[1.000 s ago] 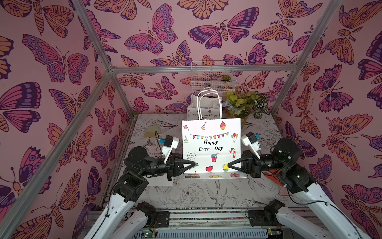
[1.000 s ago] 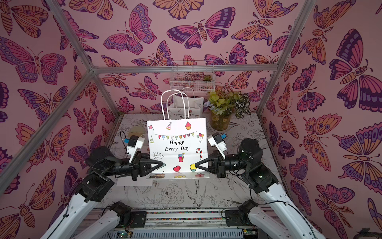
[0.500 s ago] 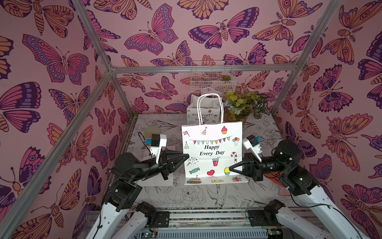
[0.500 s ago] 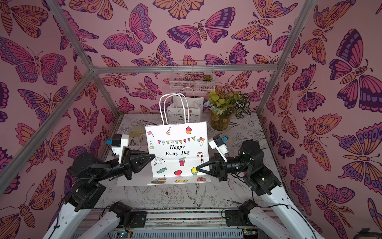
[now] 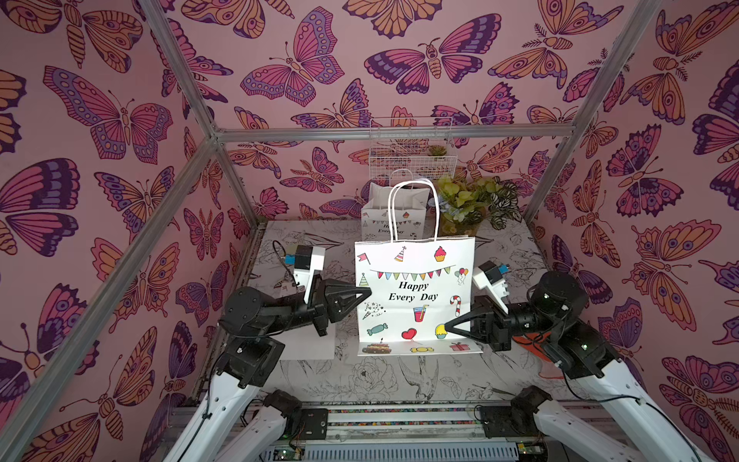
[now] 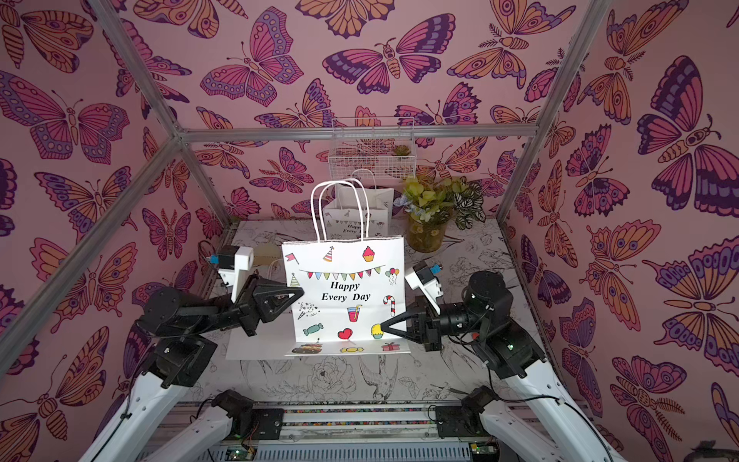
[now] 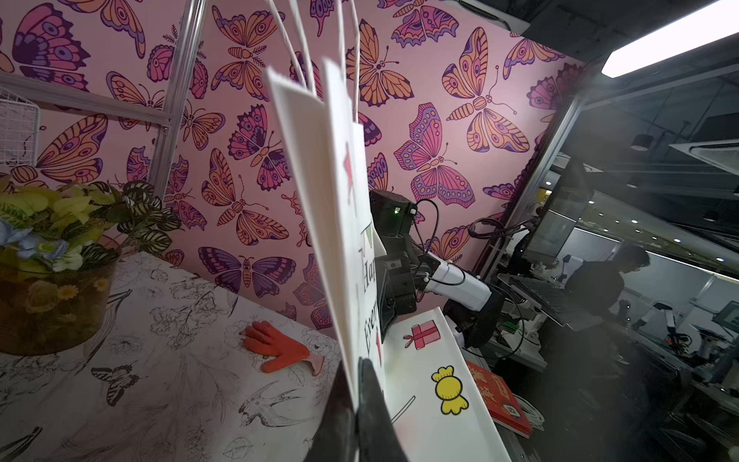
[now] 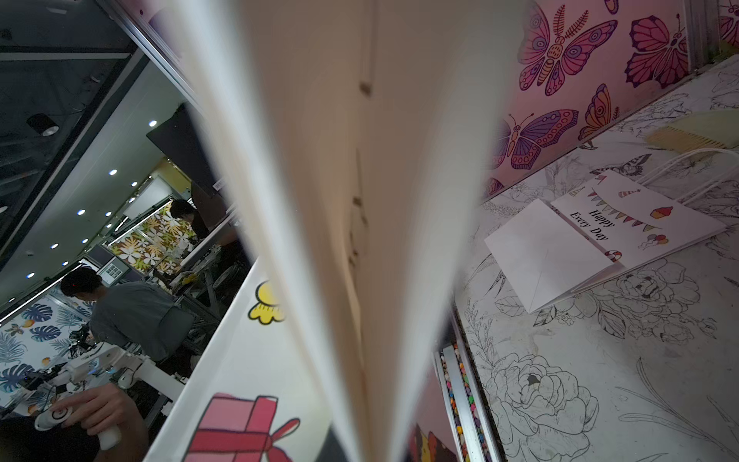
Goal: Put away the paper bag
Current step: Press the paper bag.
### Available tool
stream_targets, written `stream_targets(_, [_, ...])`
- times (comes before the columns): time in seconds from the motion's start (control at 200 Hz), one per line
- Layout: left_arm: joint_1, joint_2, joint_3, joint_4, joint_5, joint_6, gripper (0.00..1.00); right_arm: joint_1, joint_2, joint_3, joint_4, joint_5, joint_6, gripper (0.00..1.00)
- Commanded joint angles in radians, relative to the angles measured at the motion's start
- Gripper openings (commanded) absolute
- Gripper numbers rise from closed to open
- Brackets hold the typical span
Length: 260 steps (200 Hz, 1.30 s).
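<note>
Butterfly walls enclose a floral table [image 5: 400,384]; above its front part the paper bag [image 5: 414,272] is held upright in the air, left gripper [image 5: 368,294] and right gripper [image 5: 447,327] pinching opposite side edges. Uneven pulling could tear it.

Smooth matt paper bag [image 5: 416,276]

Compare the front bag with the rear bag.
Grip: the front bag is pinched at its side edges by the left tool and right tool; the rear bag stands free.
Shape: the front bag is pressed flat with its base folded forward; the rear bag looks opened out.
Place: the front bag is in the air over the table's front part; the rear bag is at the back wall beside the plant.
Both are white with the same "Happy Every Day" print.
</note>
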Motion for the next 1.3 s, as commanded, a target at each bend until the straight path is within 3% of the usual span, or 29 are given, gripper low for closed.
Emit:
stream_targets(0.0, [0.006, -0.035, -0.001, 0.028, 0.017, 0.005, 0.00, 0.008, -0.003, 0.038, -0.054, -0.041, -0.039, 0.00])
stream_targets(0.245, [0.012, -0.093, 0.032, -0.124, -0.002, 0.075, 0.00, 0.006, 0.008, 0.043, -0.059, -0.037, -0.046, 0.00])
stream_targets(0.801, [0.012, -0.076, 0.022, -0.134, 0.002, 0.072, 0.00, 0.007, 0.008, 0.054, -0.052, -0.017, -0.039, 0.00])
stream_targets(0.976, [0.012, -0.069, 0.011, -0.137, -0.004, 0.074, 0.00, 0.006, 0.050, 0.104, 0.023, -0.012, -0.006, 0.29])
stream_targets(1.111, [0.012, -0.071, 0.006, -0.146, -0.010, 0.079, 0.00, 0.006, 0.087, 0.140, 0.074, -0.007, 0.016, 0.34])
stream_targets(1.151, [0.012, -0.072, 0.005, -0.149, -0.012, 0.081, 0.00, 0.006, 0.093, 0.141, 0.098, -0.006, 0.030, 0.28])
stream_targets(1.236, [0.012, -0.076, 0.006, -0.164, -0.016, 0.090, 0.00, 0.006, 0.101, 0.141, 0.131, -0.006, 0.051, 0.02])
stream_targets(1.297, [0.013, -0.078, 0.012, -0.184, -0.024, 0.104, 0.00, 0.006, 0.101, 0.136, 0.132, -0.004, 0.053, 0.00])
